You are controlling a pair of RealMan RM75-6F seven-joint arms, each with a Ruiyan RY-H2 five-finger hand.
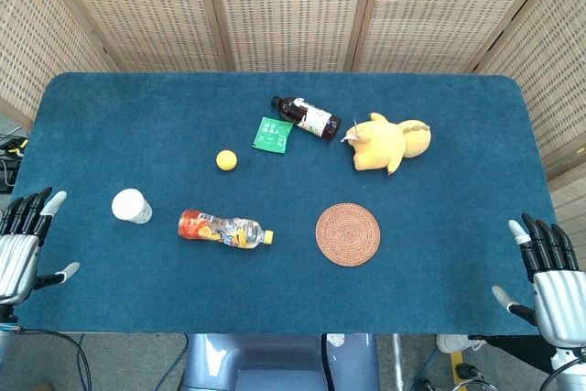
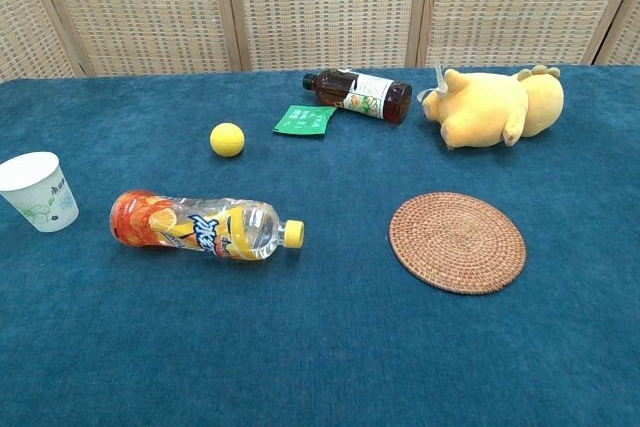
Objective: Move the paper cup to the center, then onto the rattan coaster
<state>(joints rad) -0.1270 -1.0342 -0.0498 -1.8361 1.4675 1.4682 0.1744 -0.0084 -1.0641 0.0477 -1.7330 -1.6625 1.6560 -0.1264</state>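
Cup [image 1: 132,206] stands upright at the left of the tabletop [image 1: 439,299] in the head view, beside the orange bottle [image 1: 225,229] and well apart from the coaster [image 1: 348,234]; our left robot hand [image 1: 26,243] and right robot hand [image 1: 548,272] hover at the near corners, fingers spread, holding nothing

From the chest view the cup [image 2: 39,191] looks thin, light and easily crushed, so we judge a gentle grip around the mid-wall best; neither robot hand shows here

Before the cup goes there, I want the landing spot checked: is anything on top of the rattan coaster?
Nothing shows on the rattan coaster: both views show its whole woven face bare. It lies flat on the blue table, so whatever is beneath it is covered.
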